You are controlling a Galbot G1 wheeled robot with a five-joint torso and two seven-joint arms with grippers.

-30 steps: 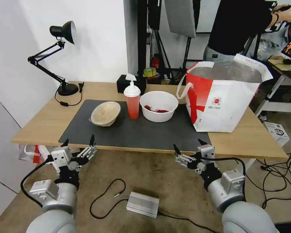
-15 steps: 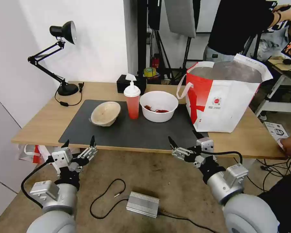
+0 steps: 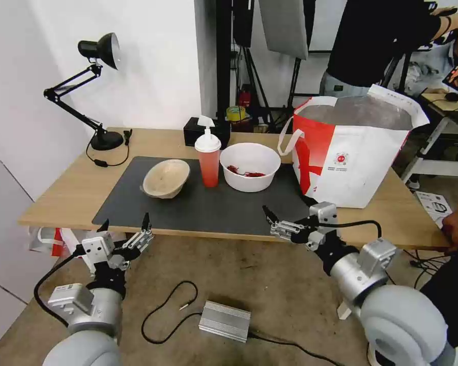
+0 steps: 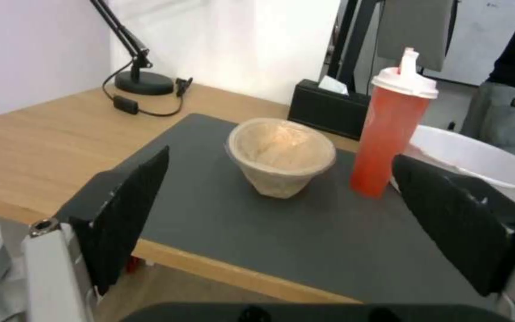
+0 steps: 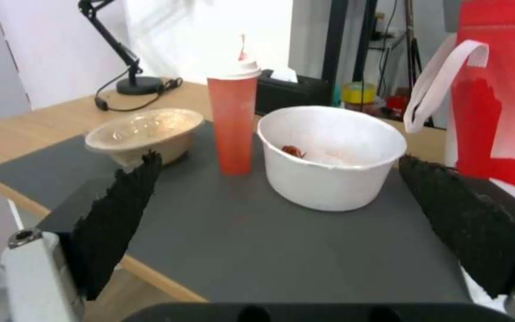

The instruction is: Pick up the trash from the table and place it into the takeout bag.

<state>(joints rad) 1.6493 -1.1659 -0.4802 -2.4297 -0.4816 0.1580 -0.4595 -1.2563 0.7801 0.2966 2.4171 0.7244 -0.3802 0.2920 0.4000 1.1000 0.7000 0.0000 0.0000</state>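
I am holding my right gripper (image 3: 290, 216) with its jaws spread wide and empty at the near edge of the table (image 3: 71, 190), facing the white bowl (image 3: 250, 166); my left gripper (image 3: 124, 226), equally wide and empty, is hanging just in front of that same edge, above the table's height, facing the beige bowl (image 3: 166, 178). All three pieces of trash are sitting on the dark grey mat (image 3: 208, 206): taking the white bowl as my landmark, the red cup (image 3: 208, 162) is standing just beside it on my left, the beige bowl is lying beyond the cup on that side, and the takeout bag (image 3: 351, 152) is standing close on the bowl's right with its mouth open.

I am judging the main risk to be the cup: it is tall and narrow and so close to the bowl that a finger (image 5: 117, 214) sweeping in could topple it. The bowl is wide, so a grip on its thin wall could slip or tip the red scraps (image 3: 244, 173) out. The bag's loop handle (image 5: 436, 85) is hanging toward the bowl and could snag my wrist.

The bag is carrying a small round red logo (image 3: 341, 158) with tiny lettering beneath that I am not able to read; I am seeing no other legible writing
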